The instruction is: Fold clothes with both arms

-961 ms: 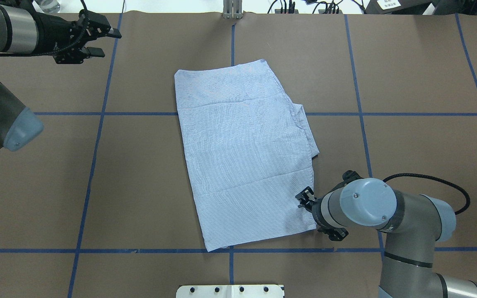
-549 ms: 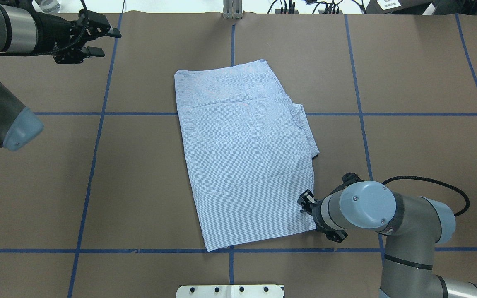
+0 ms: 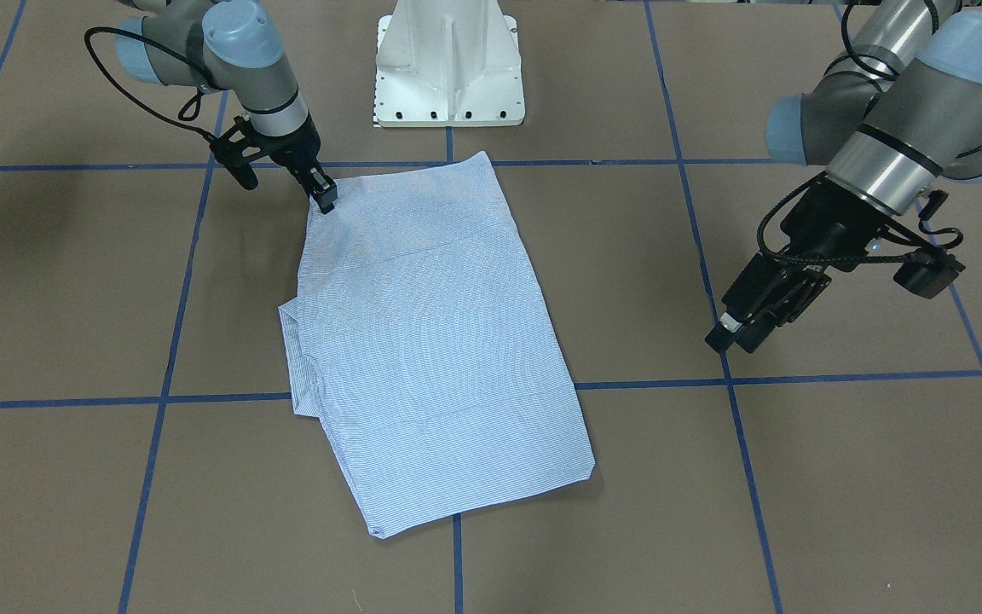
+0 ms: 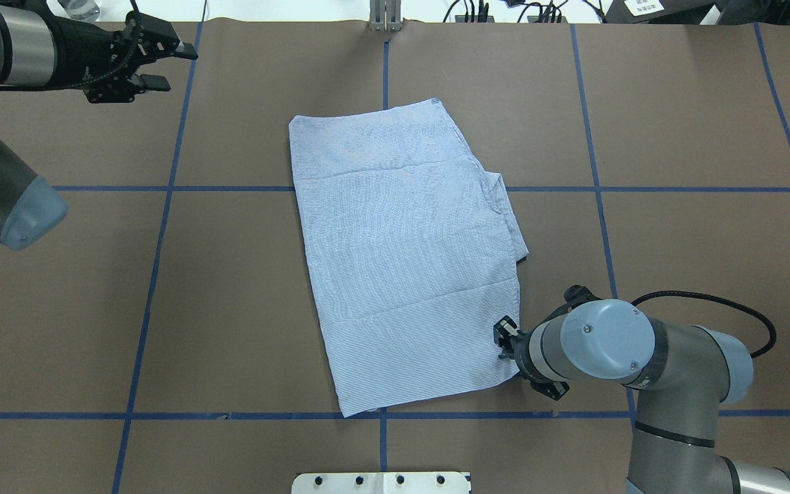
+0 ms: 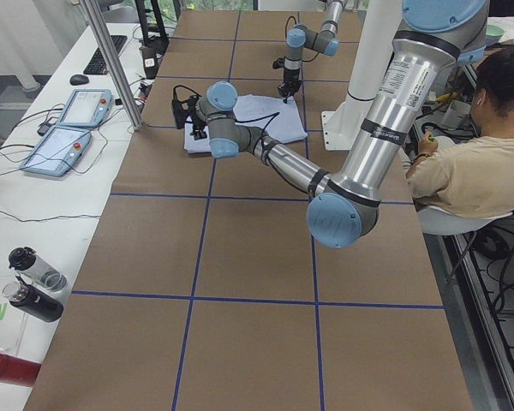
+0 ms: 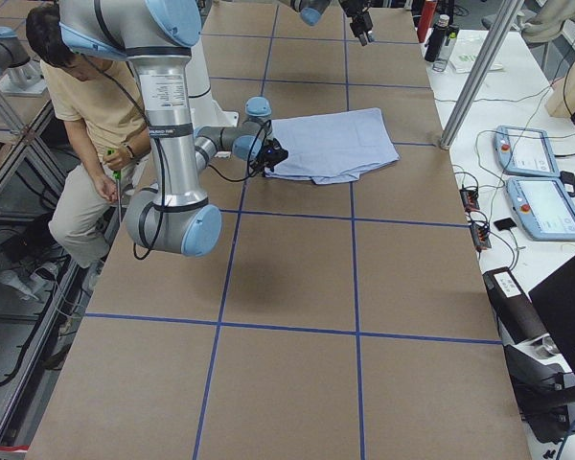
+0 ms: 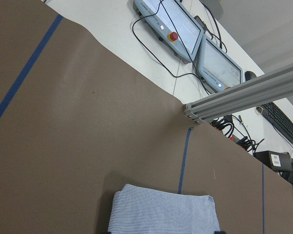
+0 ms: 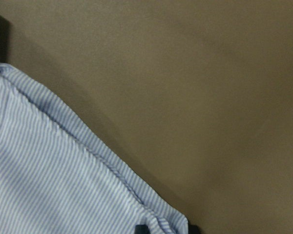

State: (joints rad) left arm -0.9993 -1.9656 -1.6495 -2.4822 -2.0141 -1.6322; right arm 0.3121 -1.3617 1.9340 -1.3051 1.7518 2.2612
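Note:
The light blue striped shirt [image 4: 402,254] lies folded into a rough rectangle mid-table; it also shows in the front view [image 3: 423,341] and the left wrist view [image 7: 163,214]. My right gripper [image 4: 505,339] is down at the shirt's near right corner [image 3: 323,198]. In the right wrist view its fingertips [image 8: 141,228] stand close together with the shirt's edge [image 8: 49,185] bunched between them. My left gripper [image 4: 162,65] is open and empty, held in the air over the table's far left, well apart from the shirt [image 3: 738,328].
The white pedestal base [image 3: 448,68] stands at the near edge. An aluminium post [image 4: 385,14] and two teach pendants [image 7: 185,29] are beyond the far edge. A seated operator [image 5: 480,163] is by the robot. Blue tape lines [image 4: 155,274] grid the brown table.
My right gripper has edged lower onto the shirt's corner and its fingers have drawn together on the fabric. My left gripper has hardly moved. The shirt has not moved.

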